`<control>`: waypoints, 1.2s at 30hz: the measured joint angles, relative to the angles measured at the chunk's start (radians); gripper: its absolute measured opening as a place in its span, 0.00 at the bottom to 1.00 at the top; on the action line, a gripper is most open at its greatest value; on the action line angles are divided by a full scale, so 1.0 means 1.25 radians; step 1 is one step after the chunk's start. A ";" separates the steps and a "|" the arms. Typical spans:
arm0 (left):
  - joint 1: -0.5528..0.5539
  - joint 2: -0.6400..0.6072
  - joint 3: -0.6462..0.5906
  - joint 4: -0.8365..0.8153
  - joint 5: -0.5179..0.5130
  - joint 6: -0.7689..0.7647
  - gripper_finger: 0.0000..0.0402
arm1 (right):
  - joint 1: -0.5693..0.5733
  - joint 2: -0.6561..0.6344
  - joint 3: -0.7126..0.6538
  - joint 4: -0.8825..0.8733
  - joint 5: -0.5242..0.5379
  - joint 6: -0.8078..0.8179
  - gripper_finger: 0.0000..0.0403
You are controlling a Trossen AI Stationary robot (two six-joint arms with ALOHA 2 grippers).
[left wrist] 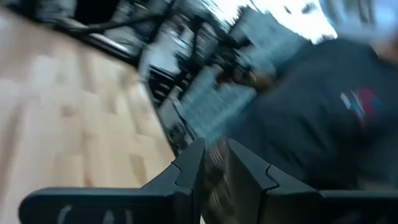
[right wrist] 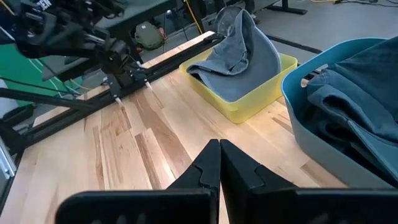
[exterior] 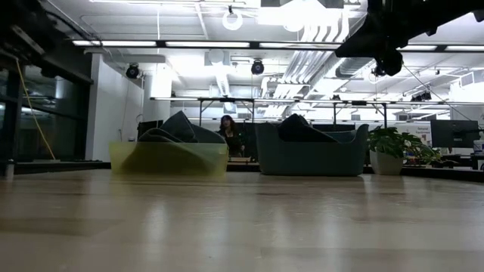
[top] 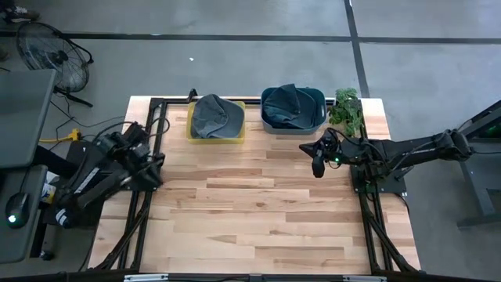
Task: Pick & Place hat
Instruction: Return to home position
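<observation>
Blue caps (top: pixel 291 106) fill the blue bin (right wrist: pixel 295 115); the gray cap (top: pixel 217 115) lies in the yellow bin (top: pixel 215 139) beside it. The right gripper (right wrist: pixel 219 144), pressed together and empty, hangs just before the blue bin and stays clear of its rim. The left gripper (left wrist: pixel 215 144), slightly parted, is moving fast, well away.

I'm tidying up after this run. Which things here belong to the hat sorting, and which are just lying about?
Part of the job: gray cap in the yellow bin; blue caps in the blue bin; left gripper by the table's left edge; right gripper near the blue bin.
Lying about: potted plant beside the blue bin; fan on the floor.
</observation>
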 joint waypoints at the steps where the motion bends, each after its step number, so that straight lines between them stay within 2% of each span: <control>1: -0.028 -0.029 0.003 0.004 -0.001 -0.011 0.15 | 0.000 0.000 0.000 -0.001 -0.003 0.000 0.00; 6: -0.123 -0.174 0.018 0.081 0.023 -0.100 0.15 | 0.000 0.000 0.000 -0.002 -0.011 -0.003 0.00; 10: -0.114 -0.246 0.028 0.209 0.025 -0.101 0.15 | 0.000 0.000 0.000 -0.002 -0.021 -0.021 0.00; 12: -0.102 -0.257 0.028 0.278 -0.010 -0.098 0.15 | 0.000 0.000 0.000 -0.003 -0.013 -0.021 0.00; 16: -0.019 -0.251 0.017 0.373 -0.033 -0.182 0.15 | 0.000 0.000 0.000 -0.004 0.011 -0.034 0.00; 20: 0.094 -0.248 0.006 0.466 0.024 -0.235 0.15 | 0.000 0.000 0.000 -0.004 0.030 -0.042 0.00; 29: 0.205 -0.256 0.005 0.399 0.026 -0.102 0.15 | 0.000 0.000 0.000 -0.004 0.021 -0.042 0.00; 36: 0.298 -0.255 0.005 0.421 0.026 -0.129 0.15 | 0.000 0.000 0.000 -0.005 0.031 -0.042 0.00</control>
